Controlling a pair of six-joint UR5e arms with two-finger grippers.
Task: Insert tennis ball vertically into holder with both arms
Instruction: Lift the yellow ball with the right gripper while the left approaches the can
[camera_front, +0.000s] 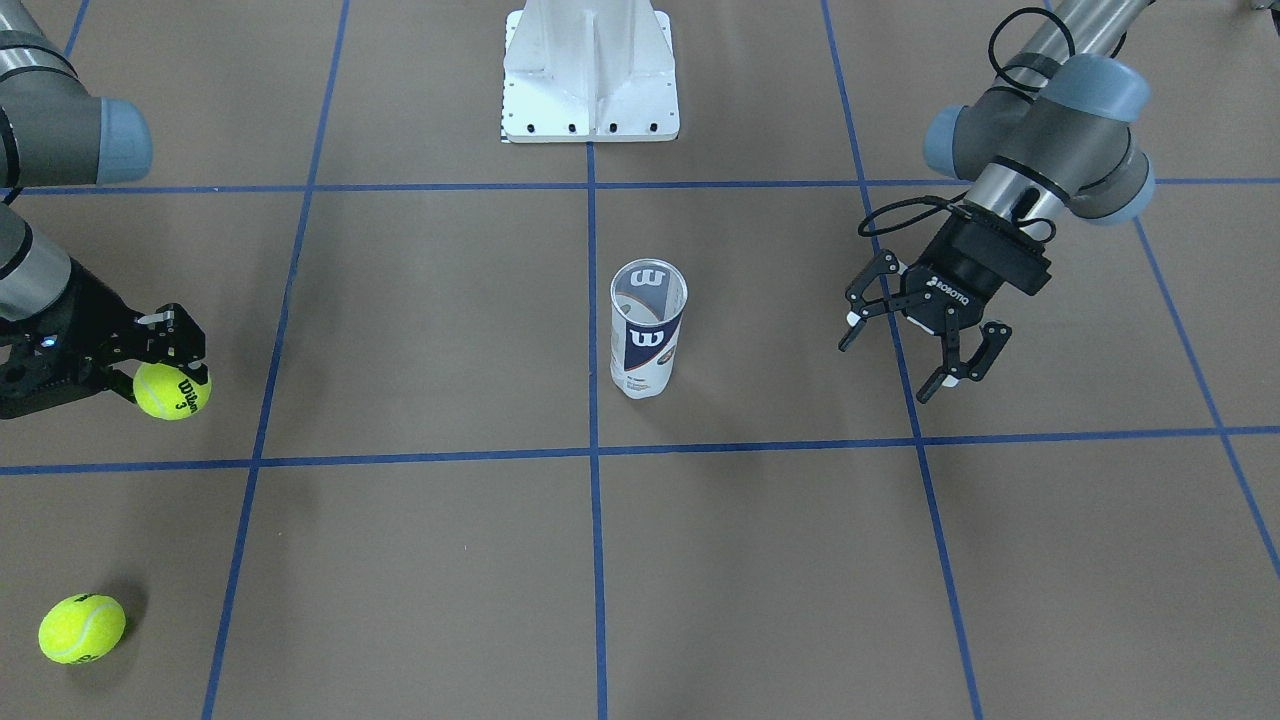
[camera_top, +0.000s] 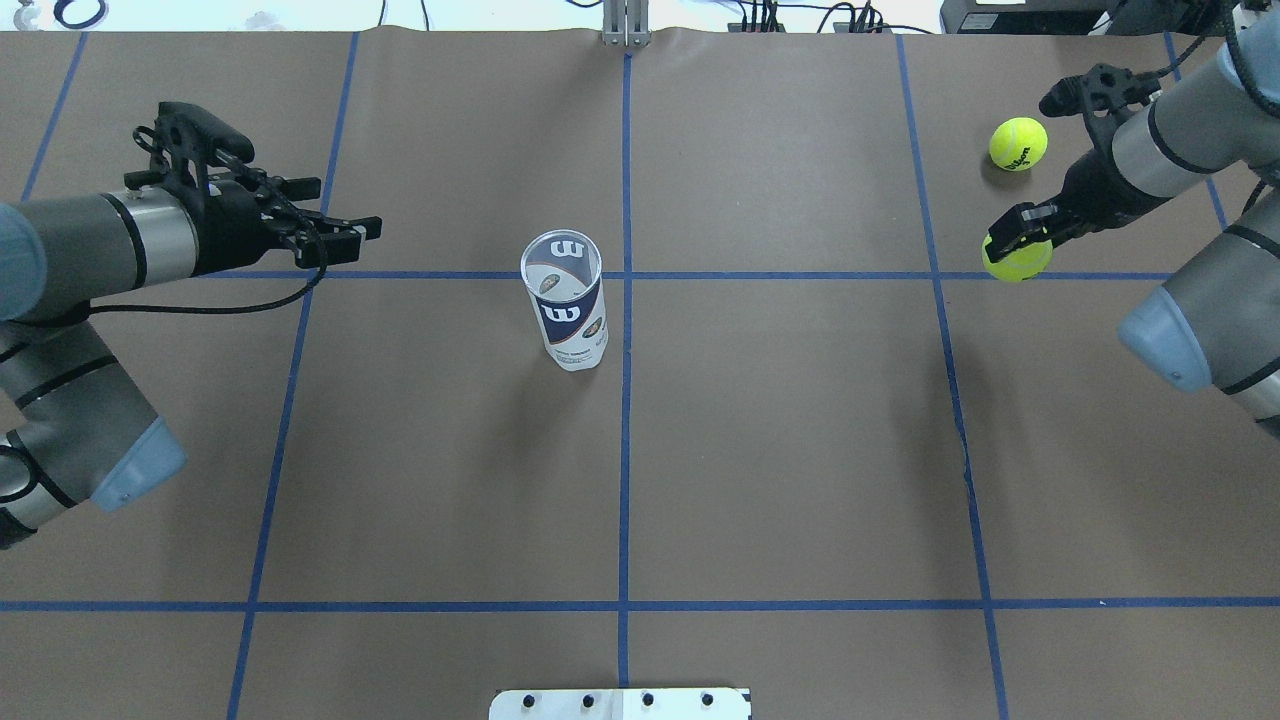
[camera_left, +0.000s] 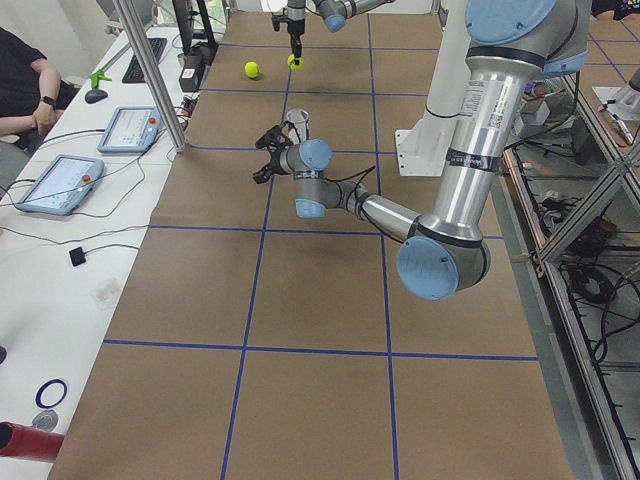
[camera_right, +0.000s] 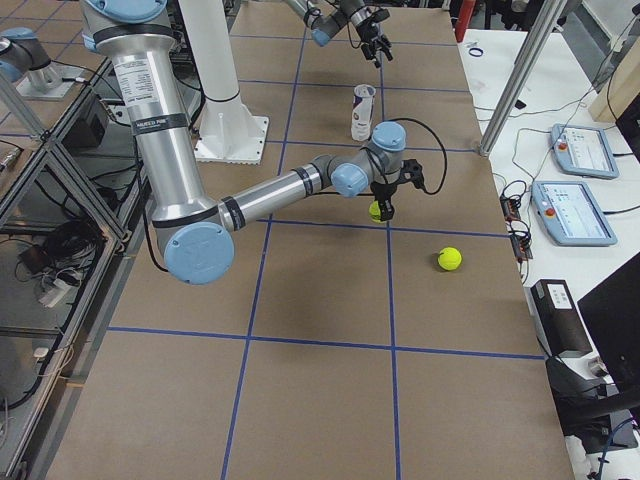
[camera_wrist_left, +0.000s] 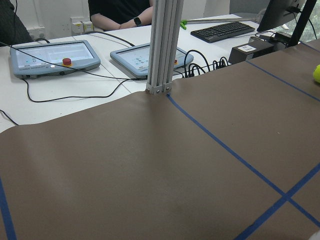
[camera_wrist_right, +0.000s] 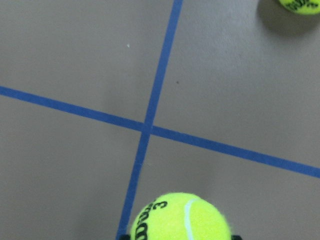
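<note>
**Brown-paper table (camera_top: 800, 450): holder (camera_top: 566, 310) upright mid-table, tennis ball (camera_top: 1020, 264) in R gripper (camera_top: 1020, 240)**

The table is covered w/ brown paper, marked into big squares by blue tape lines (camera_top: 626, 450). A white pedestal base (camera_top: 620, 705) sits at the 6 o'clock edge in the overhead view. On the operators' side, beyond the 12 o'clock edge, the L wrist cam shows an alu post (camera_wrist_left: 162, 45), two tablets (camera_wrist_left: 52, 55), a keyboard (camera_wrist_left: 225, 31) and a seated person in black.

The holder stands upright w/ its open mouth up, navy/white "W" label showing. It is just at 8 o'clock of the central tape crossing, touching neither gripper.

The L gripper (camera_front: 905, 360) is at approx. 9 o'clock of the holder in the overhead view, well apart from it. Its fingers are spread wide w/ nothing between them.

The R gripper is far out at 3 o'clock of the holder, nr the table's R end, fingers closed on the tennis ball. The ball sits at the fingertips and the R wrist cam looks past it at a tape crossing. It is held well clear of the paper.

A second ball (camera_top: 1018, 143) lies loose on the paper at 12 o'clock of the held one, nr it but not touching.
</note>
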